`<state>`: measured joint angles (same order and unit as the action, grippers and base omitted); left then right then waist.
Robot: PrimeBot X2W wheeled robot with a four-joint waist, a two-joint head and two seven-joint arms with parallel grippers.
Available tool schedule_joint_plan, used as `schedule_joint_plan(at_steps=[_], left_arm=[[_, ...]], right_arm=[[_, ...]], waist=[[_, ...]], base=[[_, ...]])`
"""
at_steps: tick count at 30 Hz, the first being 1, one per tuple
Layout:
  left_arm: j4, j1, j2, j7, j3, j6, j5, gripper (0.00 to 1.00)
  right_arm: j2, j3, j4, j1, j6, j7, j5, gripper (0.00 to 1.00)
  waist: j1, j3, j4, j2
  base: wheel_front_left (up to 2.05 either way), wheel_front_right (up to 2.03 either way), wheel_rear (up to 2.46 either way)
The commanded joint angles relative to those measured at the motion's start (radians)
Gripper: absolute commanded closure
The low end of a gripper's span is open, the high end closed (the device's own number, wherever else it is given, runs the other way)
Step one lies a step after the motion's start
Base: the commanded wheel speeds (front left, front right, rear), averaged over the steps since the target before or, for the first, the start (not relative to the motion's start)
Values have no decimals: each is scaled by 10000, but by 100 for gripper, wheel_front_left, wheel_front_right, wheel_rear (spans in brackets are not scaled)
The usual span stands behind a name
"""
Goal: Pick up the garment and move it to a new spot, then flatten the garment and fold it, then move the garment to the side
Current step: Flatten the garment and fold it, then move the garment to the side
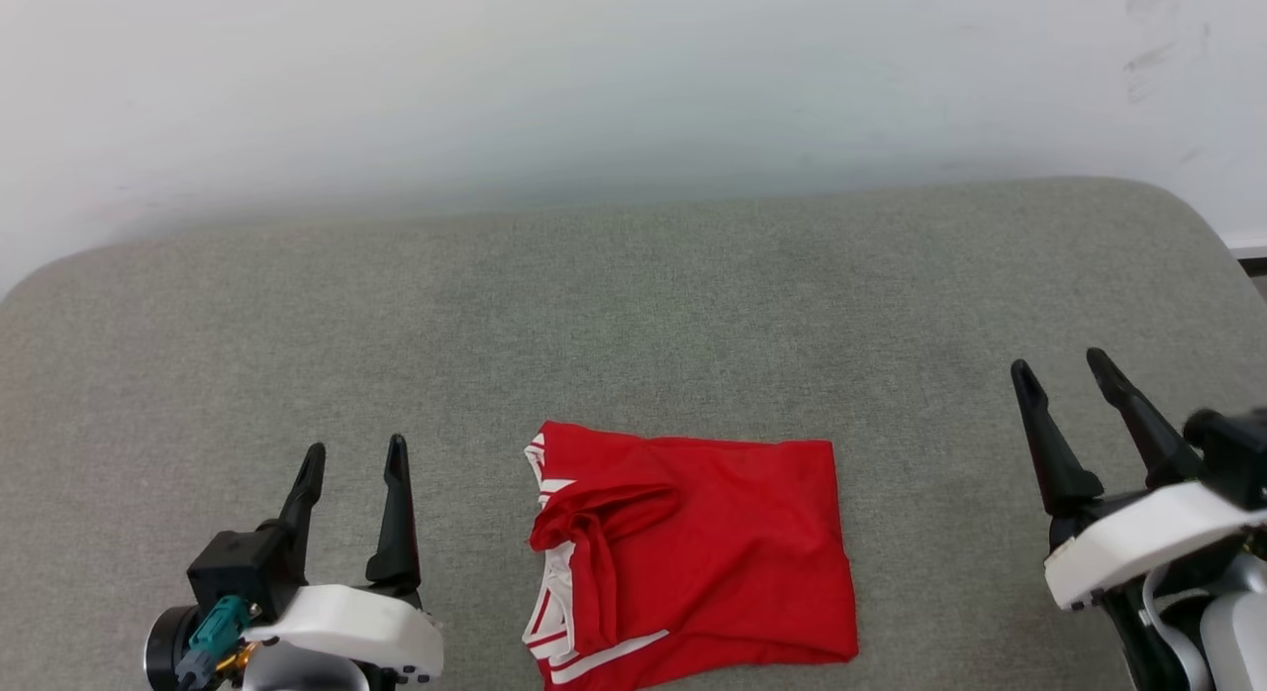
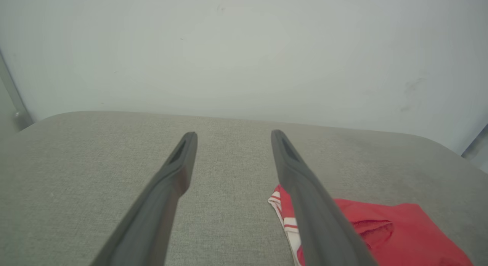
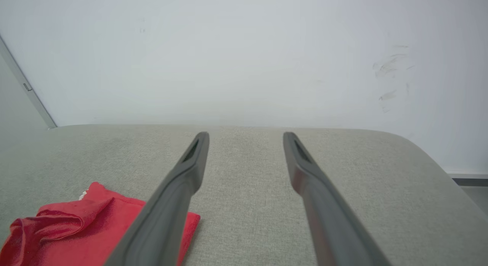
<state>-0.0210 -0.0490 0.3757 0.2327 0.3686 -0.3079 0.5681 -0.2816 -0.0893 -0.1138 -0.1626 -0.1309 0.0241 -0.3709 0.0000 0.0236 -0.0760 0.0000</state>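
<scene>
left jaws: spread wide with nothing between them. The two dark fingers [image 1: 396, 518] pointed away from the robot, just left of the garment [image 1: 713, 552] and not touching it.
right jaws: also spread and empty. Its fingers [image 1: 1051, 453] leaned a bit leftward and sat well off to the garment's right.
why parked like that: my guess is the arms were flanking the cloth so either one could drop onto an edge. Neither had committed to a grab.
garment spot: it lay flat on the worktop [image 1: 633, 305] between the two arms, right at the near edge, in a rough red rectangle.
its left edge: a bunched ridge, with the white striped trim [image 1: 554, 572] poking out along that side. The right side looked much smoother.
worktop: grey padded fabric with rounded corners, and bare room behind the garment and on both sides.
wall [image 1: 633, 77]: pale, right behind the worktop, with a few scuff marks [image 1: 1158, 48] at upper right.
step, I reckon: the folding looked mostly done, so shifting it to the side seemed to be what was left.
risk: thin fabric, so pinching only the top layer could drag the fold open. Better to bite through all the layers at an edge.
</scene>
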Motion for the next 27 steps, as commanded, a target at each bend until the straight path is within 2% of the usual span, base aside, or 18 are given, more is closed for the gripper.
schedule_joint_plan(at_steps=[1, 13, 21, 27], left_arm=[[90, 160, 0, 63, -43, 34, 58, 0], [334, 815, 128, 196, -210, -177, -64, 0], [314, 693, 154, 239, -250, -134, -111, 0], [284, 625, 117, 260, -272, -152, -123, 0]], right_arm=[[202, 200, 431, 391, 4, 151, 234, 0], [1182, 787, 2244, 2065, 4, -328, 1068, 0], [1384, 998, 2483, 2265, 4, -769, 1111, 0], [1275, 1266, 2512, 2342, 4, -1241, 835, 0]], waist=[[0, -94, -23, 0], [0, -335, 22, 0], [0, -321, 23, 0], [0, -295, 83, 0]], base=[[0, 0, 0], [0, 0, 0], [0, 0, 0], [0, 0, 0]])
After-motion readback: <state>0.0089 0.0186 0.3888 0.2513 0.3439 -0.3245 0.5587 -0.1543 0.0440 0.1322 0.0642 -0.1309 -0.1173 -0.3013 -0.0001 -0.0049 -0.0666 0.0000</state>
